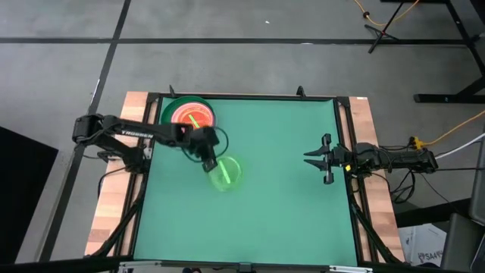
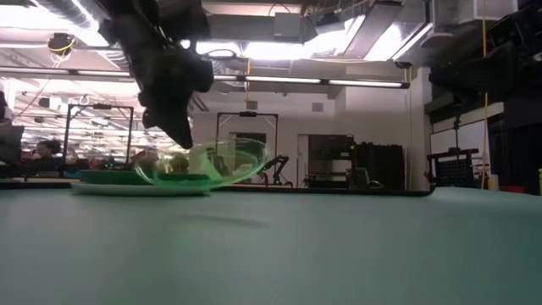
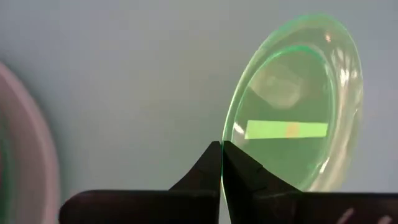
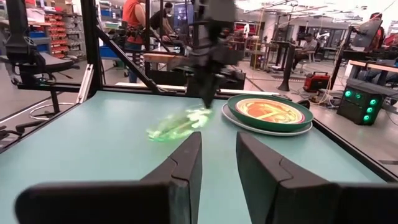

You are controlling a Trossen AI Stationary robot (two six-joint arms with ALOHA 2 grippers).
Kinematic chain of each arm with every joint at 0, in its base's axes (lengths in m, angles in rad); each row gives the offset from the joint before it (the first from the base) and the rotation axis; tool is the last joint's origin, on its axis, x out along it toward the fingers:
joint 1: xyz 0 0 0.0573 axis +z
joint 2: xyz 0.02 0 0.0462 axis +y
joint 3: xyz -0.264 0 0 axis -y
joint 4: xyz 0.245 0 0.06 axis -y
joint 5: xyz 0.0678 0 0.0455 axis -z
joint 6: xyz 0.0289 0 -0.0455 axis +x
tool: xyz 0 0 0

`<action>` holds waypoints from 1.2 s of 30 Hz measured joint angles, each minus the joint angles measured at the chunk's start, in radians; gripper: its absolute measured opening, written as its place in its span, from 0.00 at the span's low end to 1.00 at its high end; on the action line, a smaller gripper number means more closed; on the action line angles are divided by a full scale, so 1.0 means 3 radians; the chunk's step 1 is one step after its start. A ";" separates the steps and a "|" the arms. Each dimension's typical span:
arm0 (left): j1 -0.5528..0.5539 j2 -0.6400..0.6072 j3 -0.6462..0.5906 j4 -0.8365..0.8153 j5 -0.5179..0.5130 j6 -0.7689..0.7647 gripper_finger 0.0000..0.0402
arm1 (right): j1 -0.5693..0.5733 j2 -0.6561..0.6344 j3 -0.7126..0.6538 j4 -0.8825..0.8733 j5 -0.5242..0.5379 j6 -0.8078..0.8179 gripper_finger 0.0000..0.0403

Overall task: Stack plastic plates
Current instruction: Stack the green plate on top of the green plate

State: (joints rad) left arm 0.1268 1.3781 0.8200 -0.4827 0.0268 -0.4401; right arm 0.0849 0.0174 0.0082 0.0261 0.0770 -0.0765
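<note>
In the high view, a small translucent green round plastic plate [image 1: 225, 173] is seen pinched at its rim by the left gripper [image 1: 208, 162], just beside a stack of round plastic plates [image 1: 187, 115] at the table's far left corner. In that stack an orange translucent plate with a green bar lies on top, with a dark green rim and a pale one showing beneath. The right gripper [image 1: 319, 158] is held well apart from the stack, over the right side of the green table mat [image 1: 280, 205], with its fingers parted and nothing between them.

In the low view, the green plate [image 2: 212, 161] is shown tilted and lifted clear of the mat, overlapping the stack's near edge [image 2: 127, 182].

In the left wrist view, the dark fingers [image 3: 208, 167] are closed on the thin rim of the plate [image 3: 292, 112], whose wall is see-through and glossy, with a pale bar mark inside.

In the right wrist view, the plate [image 4: 177, 124] hangs blurred below the left gripper, near the stack [image 4: 268, 113].

The plate is judged light, stiff and slippery; a rim pinch is the only hold offered, and a firm, level carry is called for, since it could swing or slide from so narrow a grip.
</note>
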 joint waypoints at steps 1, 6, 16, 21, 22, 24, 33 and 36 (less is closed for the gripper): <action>0.0113 0.0000 0.0000 0.0001 0.0021 0.0076 0.00 | -0.0001 0.0000 0.0000 0.0001 0.0001 0.0000 0.22; 0.0690 0.0000 0.0000 0.0014 0.0168 0.0396 0.00 | -0.0001 0.0000 0.0000 0.0001 0.0001 0.0000 0.22; 0.1804 0.0000 0.0000 0.0020 0.0533 0.0706 0.00 | 0.0000 0.0000 0.0000 0.0000 0.0001 0.0000 0.22; 0.2283 0.0000 0.0000 0.0019 0.0709 0.0717 0.00 | -0.0001 0.0000 0.0000 0.0000 0.0000 0.0000 0.22; 0.2372 0.0000 0.0000 0.0019 0.0750 0.0720 0.00 | -0.0001 0.0000 0.0000 0.0000 0.0001 0.0000 0.22; 0.2570 0.0000 0.0000 0.0017 0.0859 0.0722 0.00 | -0.0001 0.0000 0.0000 0.0000 0.0001 0.0000 0.22; 0.3394 0.0001 0.0002 -0.0125 0.1039 0.0719 0.00 | -0.0001 0.0000 -0.0001 0.0000 0.0001 0.0000 0.22; 0.3593 0.0001 0.0003 -0.0319 0.1039 0.0730 0.00 | -0.0001 0.0000 -0.0001 0.0000 0.0000 0.0000 0.22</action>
State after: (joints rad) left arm 1.2046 1.3785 0.8207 -0.5783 0.3386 -0.2211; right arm 0.0845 0.0174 0.0078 0.0261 0.0769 -0.0765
